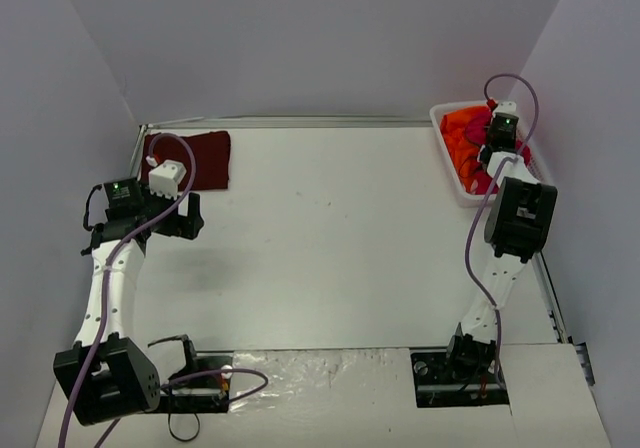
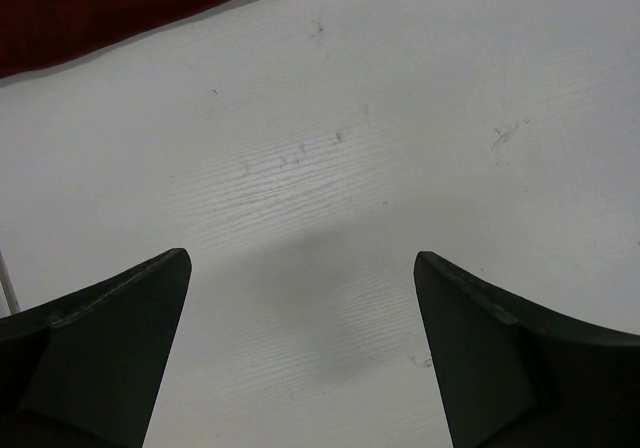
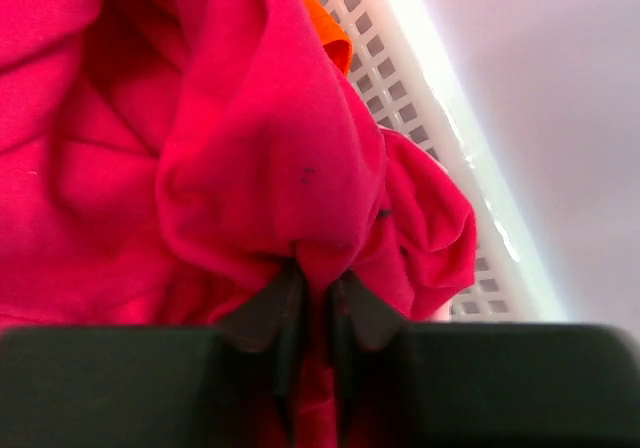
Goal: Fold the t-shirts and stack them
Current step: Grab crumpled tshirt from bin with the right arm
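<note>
Cloth fills the right wrist view: the crimson t-shirt [image 3: 250, 148] lies bunched in deep folds, and the right end effector [image 3: 312, 278] has its fingers pressed nearly together on a gathered ridge of it. An orange t-shirt [image 3: 330, 33] peeks out behind, against the white mesh basket [image 3: 400, 78] wall on the right. The fabric looks light, soft and limp, so it will likely drape and trail when lifted. A pinch on a random fold may bring it up twisted, and a collar or shoulder seam would be a better hold.

From the left wrist, the left end effector [image 2: 300, 268] hangs with fingers spread wide over the bare white bench [image 2: 400, 118], holding nothing. A corner of the maroon t-shirt [image 2: 100, 8] lies flat at the upper left.

From above, the basket sits at the far right corner, with the right arm reaching down into it. The maroon t-shirt lies folded at the far left, just beyond the left end effector. The basket rim and the orange cloth tangled alongside could snag or ride up with the crimson one.
</note>
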Available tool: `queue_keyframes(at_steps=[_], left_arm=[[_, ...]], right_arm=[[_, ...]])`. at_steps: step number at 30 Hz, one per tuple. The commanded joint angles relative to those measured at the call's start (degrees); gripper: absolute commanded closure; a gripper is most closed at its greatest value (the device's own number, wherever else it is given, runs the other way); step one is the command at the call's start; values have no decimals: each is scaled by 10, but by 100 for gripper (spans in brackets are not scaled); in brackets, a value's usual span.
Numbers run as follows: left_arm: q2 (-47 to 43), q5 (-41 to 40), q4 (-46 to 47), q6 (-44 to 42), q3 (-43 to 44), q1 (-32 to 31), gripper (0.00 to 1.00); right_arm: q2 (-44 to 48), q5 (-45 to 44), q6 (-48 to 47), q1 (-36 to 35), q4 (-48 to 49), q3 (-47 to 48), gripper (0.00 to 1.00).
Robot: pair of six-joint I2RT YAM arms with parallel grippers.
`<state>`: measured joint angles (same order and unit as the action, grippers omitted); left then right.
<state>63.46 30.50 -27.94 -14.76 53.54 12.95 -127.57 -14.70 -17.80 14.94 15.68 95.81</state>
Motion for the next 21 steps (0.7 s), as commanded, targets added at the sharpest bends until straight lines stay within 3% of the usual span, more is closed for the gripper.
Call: queue_keyframes(at_steps=[1,21], left_arm=[[-7,13,15,-11,0,8,6],[-28,55,18,-1,-3,18,6]], right_arm=[[7,12,13,9,-19,9,100],[312,141,75,-20,-29,-172,100]])
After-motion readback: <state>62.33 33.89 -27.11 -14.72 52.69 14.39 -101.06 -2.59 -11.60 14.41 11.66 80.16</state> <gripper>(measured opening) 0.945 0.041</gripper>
